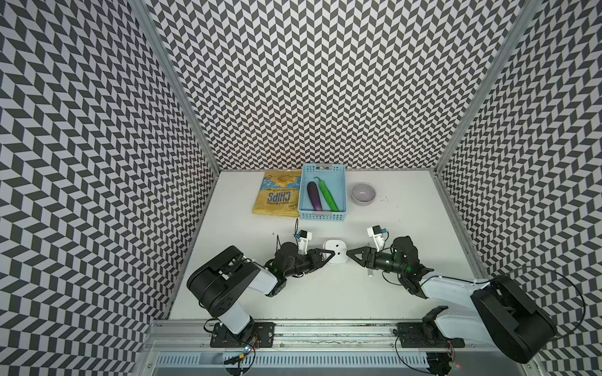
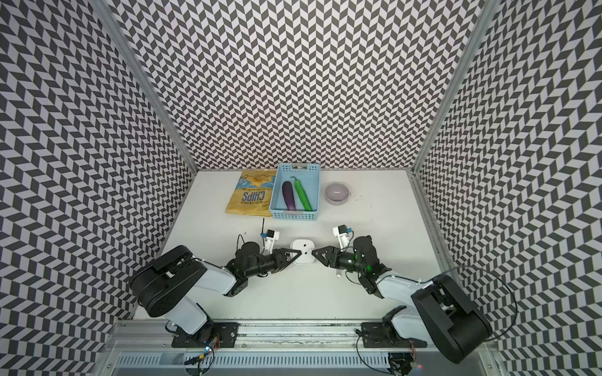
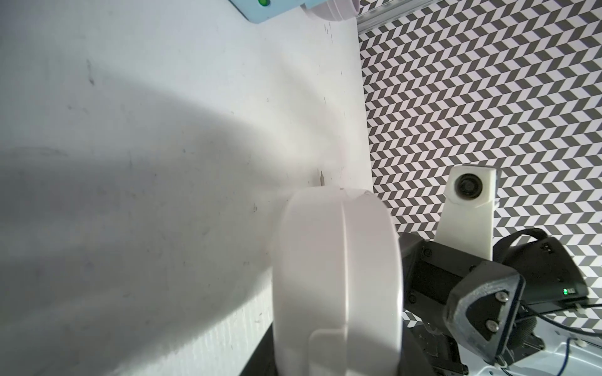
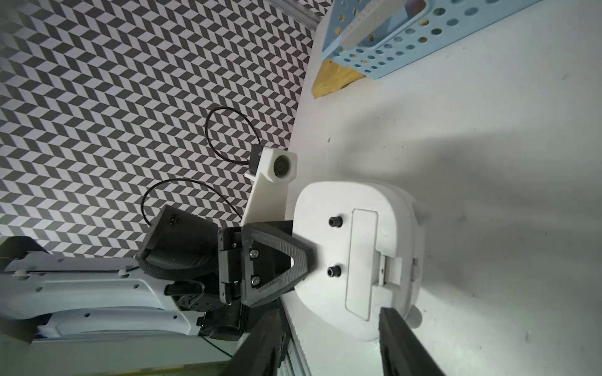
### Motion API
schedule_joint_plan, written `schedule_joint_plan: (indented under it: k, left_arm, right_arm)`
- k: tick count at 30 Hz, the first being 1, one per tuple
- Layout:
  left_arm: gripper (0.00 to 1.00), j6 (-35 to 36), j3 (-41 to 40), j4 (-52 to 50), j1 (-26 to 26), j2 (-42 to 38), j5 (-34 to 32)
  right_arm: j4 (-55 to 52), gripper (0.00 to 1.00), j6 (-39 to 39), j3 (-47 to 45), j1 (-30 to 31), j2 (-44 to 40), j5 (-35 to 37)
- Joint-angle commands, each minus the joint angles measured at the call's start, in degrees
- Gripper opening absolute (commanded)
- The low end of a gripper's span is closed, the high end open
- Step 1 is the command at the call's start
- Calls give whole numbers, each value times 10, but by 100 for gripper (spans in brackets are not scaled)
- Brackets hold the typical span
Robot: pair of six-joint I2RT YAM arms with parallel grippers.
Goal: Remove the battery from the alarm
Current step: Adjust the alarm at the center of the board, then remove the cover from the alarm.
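The white alarm (image 1: 337,260) sits at mid-table, its plain back turned up in both top views. My left gripper (image 1: 330,255) is shut on the alarm across its thickness. One black finger (image 4: 286,257) lies over the back. The left wrist view shows the alarm (image 3: 325,260) edge-on. On the back, a flat white cover (image 4: 361,260) sits beside two small black knobs. The battery is hidden. My right gripper (image 4: 330,312) is open at the alarm's opposite edge, its two fingers apart and not gripping. From above, the right gripper (image 1: 349,254) has its tip at the alarm's right side.
A blue basket (image 1: 322,216) at the back holds an aubergine (image 1: 314,195) and a green vegetable (image 1: 328,195). A yellow chips bag (image 1: 278,195) lies left of it and a pale grey bowl (image 1: 363,193) right of it. A thin screwdriver (image 1: 370,276) lies under my right arm.
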Motion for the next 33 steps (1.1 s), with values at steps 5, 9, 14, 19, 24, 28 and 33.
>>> schedule_joint_plan:
  k: [5, 9, 14, 19, 24, 28, 33]
  left_arm:
    - [0, -8, 35, 31, 1, 40, 13]
    - [0, -10, 38, 16, 3, 48, 9]
    - [0, -16, 40, 19, 3, 61, 13]
    - [0, -18, 42, 23, 3, 68, 16]
    - [0, -19, 43, 21, 3, 70, 16]
    - [0, -21, 41, 23, 3, 71, 15]
    - [0, -19, 43, 19, 3, 68, 16]
  right_arm:
    - [14, 51, -39, 36, -3, 46, -2]
    - [23, 51, -38, 39, -3, 71, 9]
    - [13, 52, -47, 45, -3, 85, 24]
    - [15, 52, -51, 50, -3, 97, 24]
    - [14, 52, -51, 50, -2, 113, 29]
    - [16, 52, -53, 54, 1, 126, 31]
    - [26, 52, -53, 56, 6, 136, 28]
